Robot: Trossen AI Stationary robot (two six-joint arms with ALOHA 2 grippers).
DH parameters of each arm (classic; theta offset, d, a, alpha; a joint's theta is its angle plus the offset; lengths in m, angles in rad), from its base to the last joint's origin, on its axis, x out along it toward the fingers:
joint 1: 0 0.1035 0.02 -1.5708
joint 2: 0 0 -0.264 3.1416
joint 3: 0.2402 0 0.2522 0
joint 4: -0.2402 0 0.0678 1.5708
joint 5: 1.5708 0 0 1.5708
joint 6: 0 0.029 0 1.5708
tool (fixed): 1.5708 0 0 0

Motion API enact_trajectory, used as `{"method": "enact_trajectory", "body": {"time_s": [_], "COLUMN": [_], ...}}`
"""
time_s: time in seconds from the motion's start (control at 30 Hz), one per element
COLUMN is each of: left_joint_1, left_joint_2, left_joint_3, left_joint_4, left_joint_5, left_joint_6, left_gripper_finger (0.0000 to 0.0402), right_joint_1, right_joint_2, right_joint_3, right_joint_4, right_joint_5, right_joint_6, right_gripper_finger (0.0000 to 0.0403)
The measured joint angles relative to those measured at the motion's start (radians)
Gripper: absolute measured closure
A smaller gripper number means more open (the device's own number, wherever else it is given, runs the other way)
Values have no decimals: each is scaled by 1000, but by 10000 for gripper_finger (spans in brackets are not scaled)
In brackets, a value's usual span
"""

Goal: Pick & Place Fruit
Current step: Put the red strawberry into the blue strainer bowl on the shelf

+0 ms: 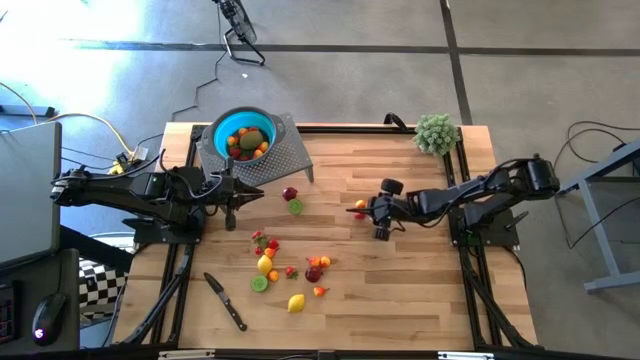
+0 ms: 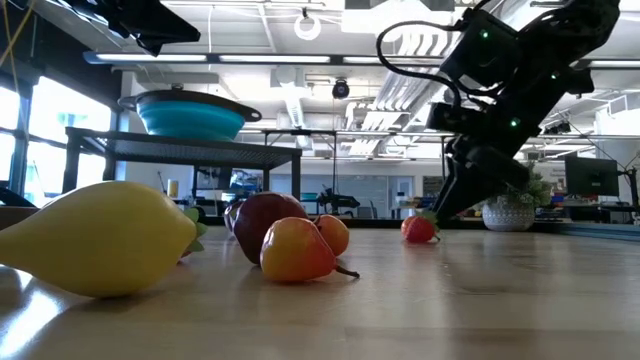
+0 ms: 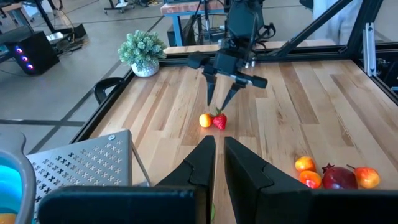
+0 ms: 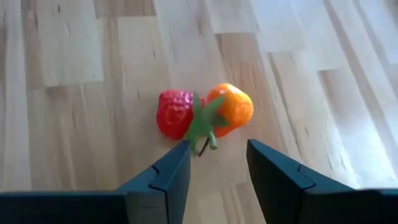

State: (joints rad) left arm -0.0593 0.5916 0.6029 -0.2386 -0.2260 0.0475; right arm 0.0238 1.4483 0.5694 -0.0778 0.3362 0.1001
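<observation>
A red strawberry (image 4: 176, 115) and a small orange fruit (image 4: 231, 108) lie touching on the wooden table. My right gripper (image 4: 216, 149) is open just above and beside this pair, fingers pointing down; the left wrist view shows it (image 3: 221, 98) over them. More small fruits (image 1: 290, 265) lie scattered mid-table, with a maroon one (image 1: 290, 193) and a lime one (image 1: 296, 207) apart from them. The teal bowl (image 1: 215, 130) holds several fruits and sits on a grey perforated stand (image 1: 285, 155). My left gripper (image 1: 231, 205) is shut, waiting near the stand.
A black-handled knife (image 1: 226, 300) lies near the table's near left corner, a yellow lemon (image 1: 296, 302) beside it. A fuzzy green plant ball (image 1: 436, 132) stands at the far right corner. Bare wood lies to the right of the fruits.
</observation>
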Motion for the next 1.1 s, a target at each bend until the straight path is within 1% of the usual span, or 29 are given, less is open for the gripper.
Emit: {"method": "enact_trajectory", "body": {"time_s": [0.27,0.6,0.93,1.1], "left_joint_1": [0,0,0,0], "left_joint_2": [0,0,0,0], "left_joint_3": [0,0,0,0], "left_joint_4": [0,-3,-3,-3], "left_joint_5": [0,0,0,0], "left_joint_6": [0,0,0,0], "left_gripper_finger": [373,373,373,373], "right_joint_1": [-1,-1,-1,-1], "right_joint_2": [0,45,46,46], "right_joint_3": [0,0,0,0], "right_joint_4": [23,52,59,59], "right_joint_5": [-26,-27,-21,-21], "right_joint_6": [0,0,0,0], "right_gripper_finger": [258,291,315,340]}}
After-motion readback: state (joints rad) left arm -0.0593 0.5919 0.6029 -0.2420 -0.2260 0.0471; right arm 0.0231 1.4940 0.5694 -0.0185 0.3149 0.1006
